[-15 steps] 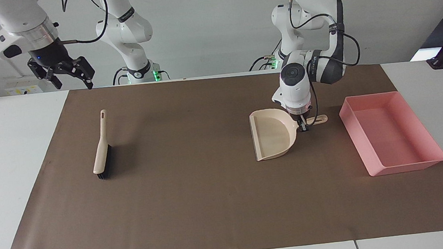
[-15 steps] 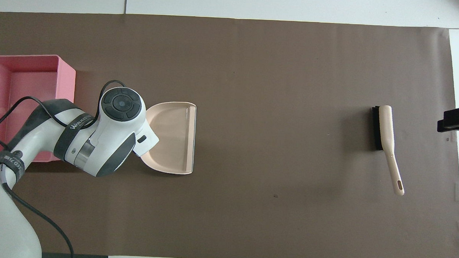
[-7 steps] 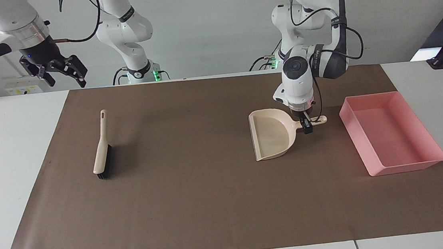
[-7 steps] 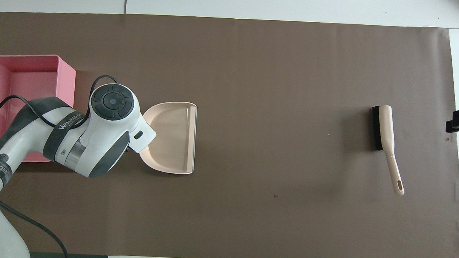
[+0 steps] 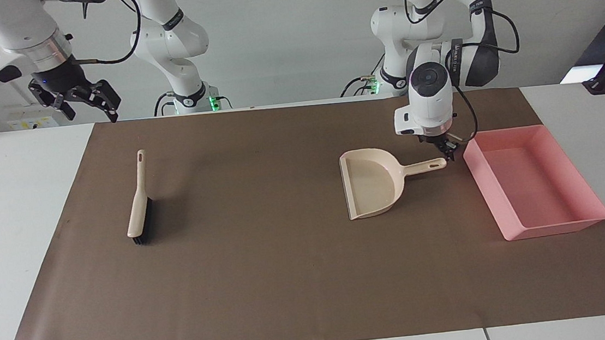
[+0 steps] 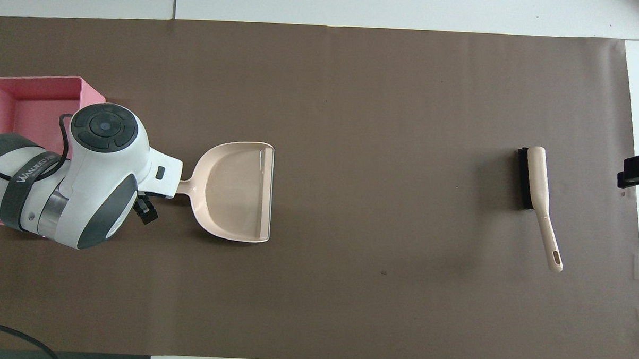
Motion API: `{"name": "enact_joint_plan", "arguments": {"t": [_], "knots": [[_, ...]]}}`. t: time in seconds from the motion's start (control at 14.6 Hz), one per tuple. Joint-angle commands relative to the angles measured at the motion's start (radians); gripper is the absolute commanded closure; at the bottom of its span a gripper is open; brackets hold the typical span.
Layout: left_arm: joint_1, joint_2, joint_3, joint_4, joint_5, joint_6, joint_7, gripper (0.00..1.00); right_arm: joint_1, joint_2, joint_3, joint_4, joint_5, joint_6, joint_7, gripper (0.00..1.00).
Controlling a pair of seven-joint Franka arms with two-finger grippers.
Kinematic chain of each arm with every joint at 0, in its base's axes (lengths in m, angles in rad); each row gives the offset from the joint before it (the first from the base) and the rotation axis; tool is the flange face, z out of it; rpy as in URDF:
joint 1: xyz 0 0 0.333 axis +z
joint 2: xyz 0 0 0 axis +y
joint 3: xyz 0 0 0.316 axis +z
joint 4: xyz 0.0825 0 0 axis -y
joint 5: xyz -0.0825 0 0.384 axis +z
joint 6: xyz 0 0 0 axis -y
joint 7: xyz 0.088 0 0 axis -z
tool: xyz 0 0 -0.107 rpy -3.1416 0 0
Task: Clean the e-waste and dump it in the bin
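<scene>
Reading "WANJEEDA", left arm's tool (image 5: 447,149), fingers apart, hangs above dustpan (image 5: 372,183) handle.

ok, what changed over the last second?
The left tool let go of the dustpan handle, rose and shifted toward the pink bin. The right tool moved slightly, staying up at its end. Dustpan, brush and bin lie where they were.
</scene>
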Motion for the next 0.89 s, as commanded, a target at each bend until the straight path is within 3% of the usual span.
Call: {"name": "enact_joint_plan", "arguments": {"t": [0.0,0.14,0.41,0.55,0.82], "knots": [[0.088,-0.001,-0.002,0.012,-0.124,-0.01,-0.182,0.01,0.008,0.008,0.009,0.022,-0.021,-0.022,-0.02,0.0],[0.139,0.01,-0.002,0.063,-0.199,-0.01,-0.303,0.01,0.002,0.041,0.018,0.082,-0.006,-0.062,-0.02,0.0],[0.157,0.008,-0.001,0.214,-0.25,-0.039,-0.458,0.01,-0.001,0.059,0.017,0.067,-0.018,0.001,-0.028,0.0],[0.171,0.004,0.001,0.315,-0.256,-0.106,-0.517,0.01,-0.009,0.113,0.015,0.148,-0.009,-0.053,-0.028,0.0],[0.228,0.01,0.013,0.527,-0.331,-0.28,-0.545,0.01,0.002,0.09,0.015,0.084,0.01,-0.015,-0.01,0.0]]}}
